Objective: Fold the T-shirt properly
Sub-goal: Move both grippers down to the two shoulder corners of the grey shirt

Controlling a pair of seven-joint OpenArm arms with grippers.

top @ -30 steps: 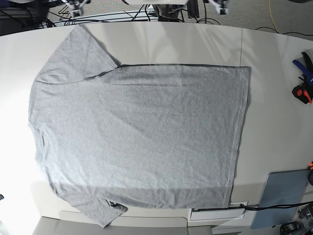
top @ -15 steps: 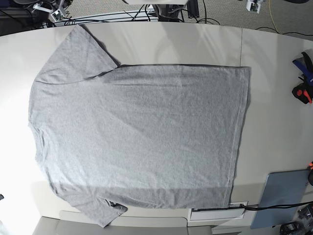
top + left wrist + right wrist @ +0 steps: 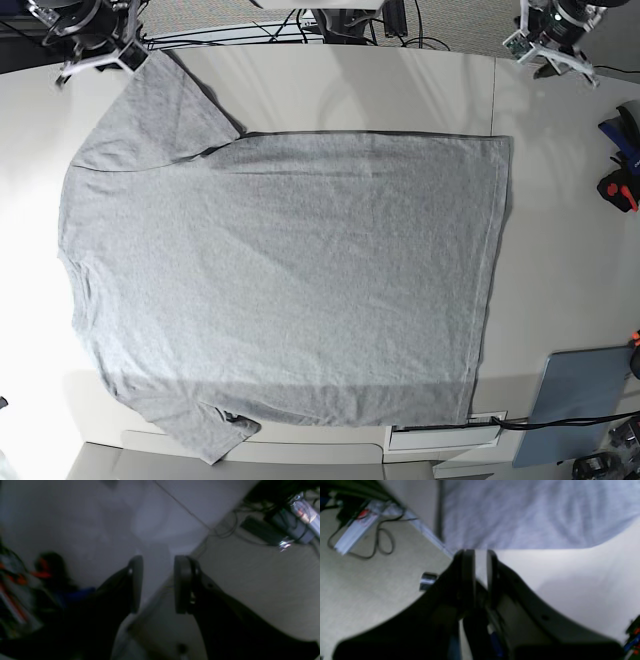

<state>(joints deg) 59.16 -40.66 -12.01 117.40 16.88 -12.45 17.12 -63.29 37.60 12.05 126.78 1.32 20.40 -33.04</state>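
Note:
The heather-grey T-shirt lies spread flat on the white table, plain side up, with its neck to the left and its hem to the right. My right gripper hovers at the far left corner, just beside the upper sleeve. In the right wrist view its fingers stand a narrow slit apart with nothing between them, and the T-shirt's cloth lies just ahead. My left gripper hangs over the far right table edge, away from the shirt. It is open and empty.
Blue and red hand tools lie at the right table edge, seen blurred in the left wrist view. A blue-grey flat pad sits at the near right. Cables lie on the floor beyond the far edge.
Both arms have spread outward and risen into the base view: the right toward the upper sleeve, the left toward the far right corner. The T-shirt has not moved.

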